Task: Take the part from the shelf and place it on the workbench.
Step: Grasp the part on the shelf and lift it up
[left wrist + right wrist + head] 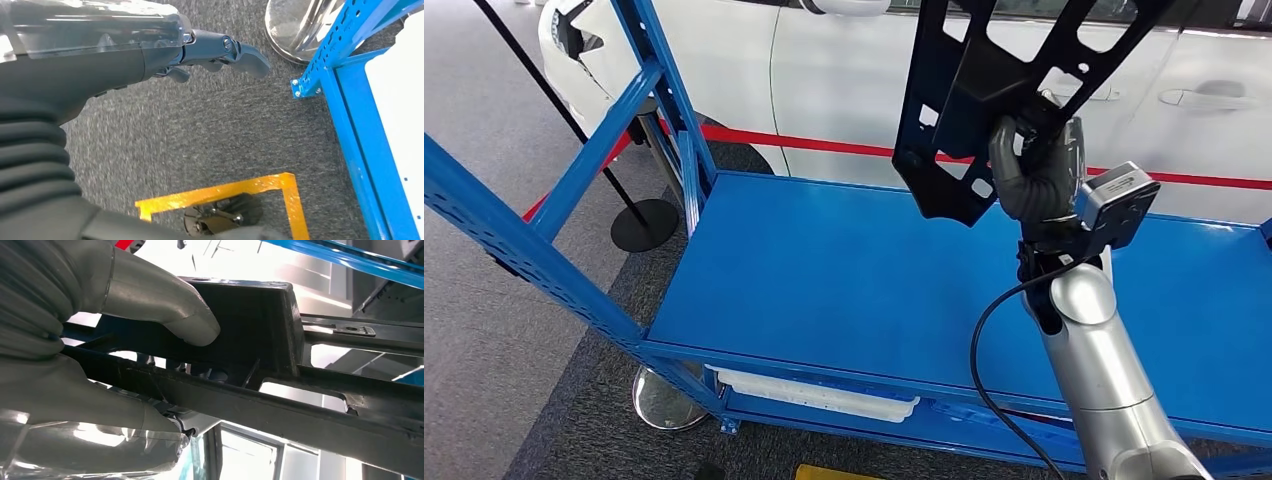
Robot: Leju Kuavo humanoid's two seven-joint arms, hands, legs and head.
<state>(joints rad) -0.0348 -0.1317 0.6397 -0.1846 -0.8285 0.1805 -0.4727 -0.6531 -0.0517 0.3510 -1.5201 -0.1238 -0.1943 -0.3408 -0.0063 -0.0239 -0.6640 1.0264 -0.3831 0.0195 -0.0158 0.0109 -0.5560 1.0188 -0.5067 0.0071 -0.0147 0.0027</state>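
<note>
We see the part (984, 90), a black metal frame with cut-out openings, held up in the air above the blue shelf deck (844, 280), clear of its surface and rising out of the top of the head view. Our right hand (1036, 170) grips it from below near its lower end, the fingers closed around one of the bars. In the right wrist view the grey thumb (165, 315) presses on the flat black face of the part (250, 340) while the rest of the hand wraps beneath a long bar of the same piece. The silver right arm (1104, 390) rises from the lower right of the head view, with a black cable (984, 350) looping beside it.

Our left hand (215, 52) hangs low over dark grey carpet (200, 130), holding nothing, its dark fingers lying loosely extended. Near it on the floor we see a yellow tape outline (225, 192) and the foot of a blue shelf post (307, 87).

The shelf is a blue steel rack (544, 250) with perforated uprights. Under the deck lies a white tray (814, 395). Behind the rack stands a white car (824, 70), with a red barrier belt (824, 145) stretched in front of it and a stanchion with a round black base (644, 225) at the left.
</note>
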